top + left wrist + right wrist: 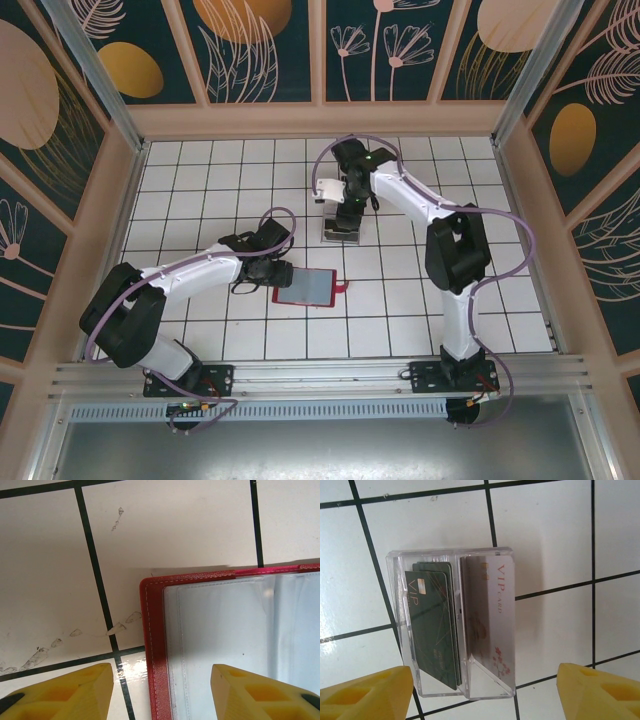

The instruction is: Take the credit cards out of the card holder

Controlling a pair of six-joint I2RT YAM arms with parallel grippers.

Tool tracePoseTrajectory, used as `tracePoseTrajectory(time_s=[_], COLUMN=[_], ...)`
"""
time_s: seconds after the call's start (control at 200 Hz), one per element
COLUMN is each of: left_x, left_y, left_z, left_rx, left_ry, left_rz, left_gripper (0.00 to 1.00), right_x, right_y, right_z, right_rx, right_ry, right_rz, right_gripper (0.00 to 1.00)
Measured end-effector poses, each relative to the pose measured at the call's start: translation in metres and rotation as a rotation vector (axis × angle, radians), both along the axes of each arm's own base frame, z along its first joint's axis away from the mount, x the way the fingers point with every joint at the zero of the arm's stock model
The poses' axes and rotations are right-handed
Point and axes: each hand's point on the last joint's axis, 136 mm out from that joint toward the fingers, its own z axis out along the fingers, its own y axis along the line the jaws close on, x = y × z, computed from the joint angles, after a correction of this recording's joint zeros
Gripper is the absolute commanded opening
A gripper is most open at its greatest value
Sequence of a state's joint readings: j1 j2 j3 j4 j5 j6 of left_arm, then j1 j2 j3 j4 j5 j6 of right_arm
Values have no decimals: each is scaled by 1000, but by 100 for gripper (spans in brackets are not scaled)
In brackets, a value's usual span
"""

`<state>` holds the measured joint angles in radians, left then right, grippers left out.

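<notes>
Red card holder [154, 645] lies open and flat on the white tile table [45, 580], clear sleeve up. It sits right under the left claw [160, 692], which is partly open and straddles the stitched edge. One fingertip is over bare tile, the other over the sleeve. Can't tell if that one touches. Nothing pinched. Over at the right claw [480, 692], the jaws are spread wide and empty, with the clear plastic box [450, 552] just ahead between the fingertips. In that box are the credit cards [434, 630], dark green ones on one side of a divider and a pale VIP card [487, 610] on the other.
</notes>
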<state>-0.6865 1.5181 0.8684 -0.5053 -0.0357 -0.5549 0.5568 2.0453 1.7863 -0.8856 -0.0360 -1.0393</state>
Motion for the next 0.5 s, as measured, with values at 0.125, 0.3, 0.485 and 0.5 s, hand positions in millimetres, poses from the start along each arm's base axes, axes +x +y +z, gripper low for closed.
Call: tracePoseTrajectory(time_s=[0.125, 0.3, 0.485, 0.5], left_x=[0, 0, 0, 0], left_y=[0, 0, 0, 0], left_z=[0, 0, 0, 0], left_rx=[0, 0, 1, 1], left_ry=[0, 0, 0, 0], left_rz=[0, 0, 0, 0], left_gripper=[55, 55, 55, 55], right_x=[3, 11, 27, 28], right_y=[2, 3, -13, -14], right_z=[-8, -19, -31, -31], right_rx=[-2, -2, -15, -17], right_ry=[3, -2, -4, -6], right_rz=[-1, -8, -52, -55], right_gripper=[77, 77, 78, 77])
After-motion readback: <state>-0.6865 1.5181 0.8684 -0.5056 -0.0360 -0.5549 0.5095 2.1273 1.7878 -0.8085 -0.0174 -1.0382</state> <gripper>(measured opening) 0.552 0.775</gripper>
